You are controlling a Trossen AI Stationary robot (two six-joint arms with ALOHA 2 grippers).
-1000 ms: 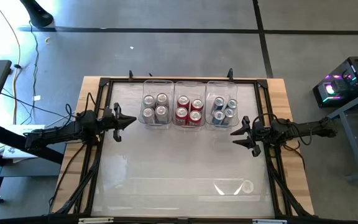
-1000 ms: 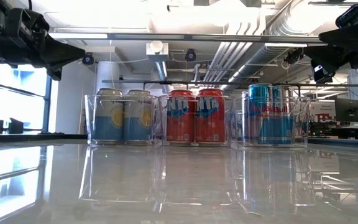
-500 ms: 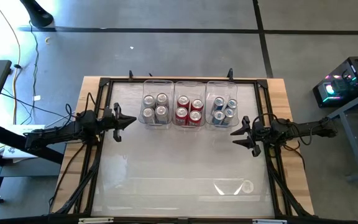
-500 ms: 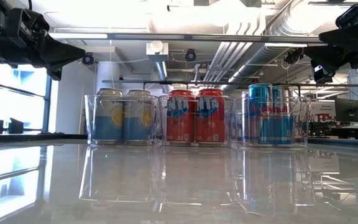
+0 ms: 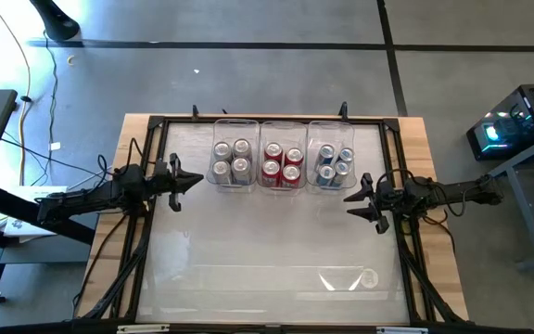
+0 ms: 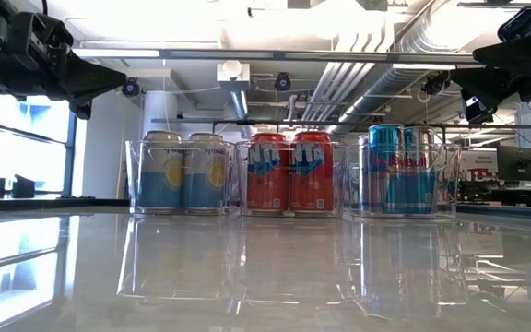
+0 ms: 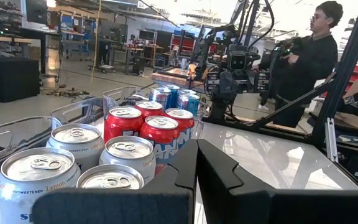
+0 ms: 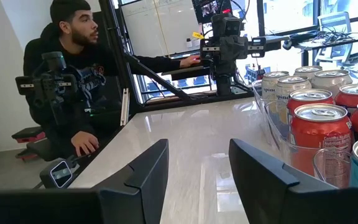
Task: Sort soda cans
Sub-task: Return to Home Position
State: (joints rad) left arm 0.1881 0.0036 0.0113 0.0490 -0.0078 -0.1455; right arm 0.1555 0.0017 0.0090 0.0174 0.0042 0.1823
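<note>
Three clear bins stand side by side at the table's far edge. The left bin (image 5: 233,124) holds several silver soda cans (image 5: 232,160), the middle bin (image 5: 283,124) several red cans (image 5: 283,164), and the right bin (image 5: 334,124) several blue cans (image 5: 334,164). All cans stand upright on the bin floors, as the low view shows (image 6: 290,173). My left gripper (image 5: 198,179) hovers shut at the table's left edge, pointing level toward the bins. At the right edge my right gripper (image 5: 349,204) hovers open and level, with nothing between its fingers (image 8: 145,165).
A black frame (image 5: 156,125) runs around the glossy white tabletop (image 5: 267,241), whose middle and near part are free room. Beyond the table, one person (image 7: 309,62) stands in the left wrist view and another person (image 8: 73,68) sits in the right wrist view.
</note>
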